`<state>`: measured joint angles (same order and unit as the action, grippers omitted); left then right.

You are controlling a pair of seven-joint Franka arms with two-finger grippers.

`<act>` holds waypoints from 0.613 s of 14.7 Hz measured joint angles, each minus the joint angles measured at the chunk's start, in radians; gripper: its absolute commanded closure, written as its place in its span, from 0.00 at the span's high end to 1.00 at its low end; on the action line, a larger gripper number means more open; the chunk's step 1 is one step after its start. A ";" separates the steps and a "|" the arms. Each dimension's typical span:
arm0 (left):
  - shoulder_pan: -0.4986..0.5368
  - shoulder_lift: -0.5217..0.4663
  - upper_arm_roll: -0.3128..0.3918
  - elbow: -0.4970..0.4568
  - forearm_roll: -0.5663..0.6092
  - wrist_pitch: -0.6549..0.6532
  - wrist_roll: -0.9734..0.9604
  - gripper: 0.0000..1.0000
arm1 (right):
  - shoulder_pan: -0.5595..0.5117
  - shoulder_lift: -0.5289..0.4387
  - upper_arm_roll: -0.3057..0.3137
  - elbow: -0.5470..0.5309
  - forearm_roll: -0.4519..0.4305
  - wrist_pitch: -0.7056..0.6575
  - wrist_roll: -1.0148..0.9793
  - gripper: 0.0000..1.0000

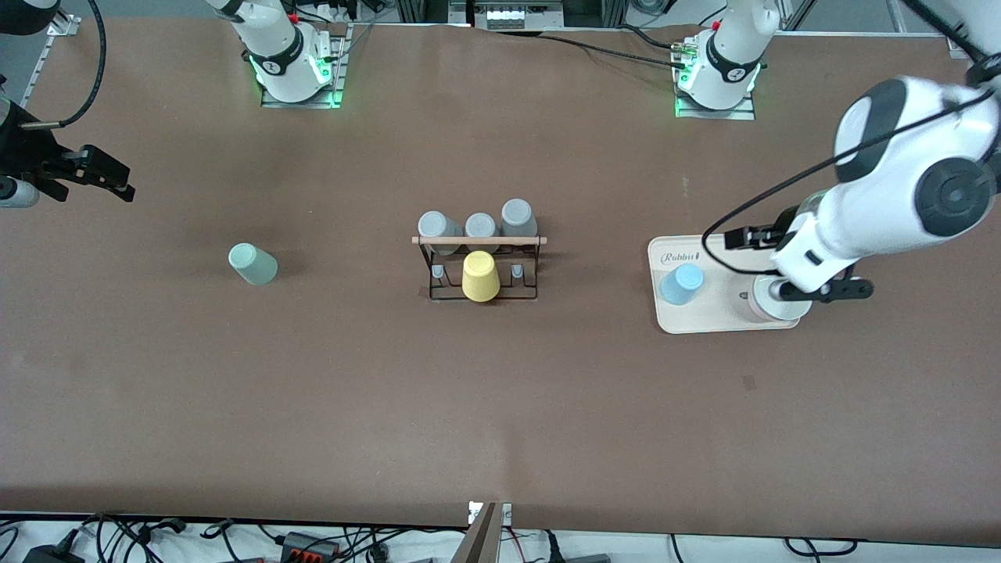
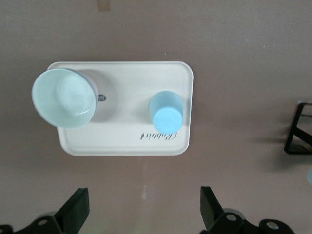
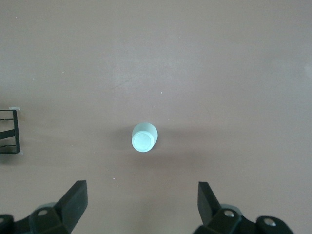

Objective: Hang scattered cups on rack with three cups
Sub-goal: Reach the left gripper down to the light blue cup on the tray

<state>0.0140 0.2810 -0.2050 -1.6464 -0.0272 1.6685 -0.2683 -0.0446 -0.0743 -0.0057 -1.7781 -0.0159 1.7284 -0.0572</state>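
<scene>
Both cups sit apart from spread fingers.

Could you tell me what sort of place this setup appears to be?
Probably a robotics lab bench: two arm bases bolted along a brown table, loose cables at its edges, and staged props, a black wire cup rack and a cream tray.

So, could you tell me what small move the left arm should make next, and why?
Probably lower the open left gripper toward the blue cup: it stands upside down on the tray, nothing is held, and the rack has free pegs.
</scene>
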 measured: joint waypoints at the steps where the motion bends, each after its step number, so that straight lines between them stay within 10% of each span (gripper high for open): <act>1: 0.000 0.007 -0.007 -0.042 0.000 0.060 -0.016 1.00 | 0.000 0.000 0.000 0.000 0.000 0.000 0.000 1.00; 9: -0.001 0.016 -0.040 -0.353 0.000 0.471 -0.059 1.00 | 0.000 0.001 0.000 0.000 0.000 0.000 0.000 1.00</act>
<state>0.0126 0.2972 -0.2452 -1.9990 -0.0275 2.1393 -0.3269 -0.0446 -0.0733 -0.0057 -1.7781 -0.0159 1.7284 -0.0572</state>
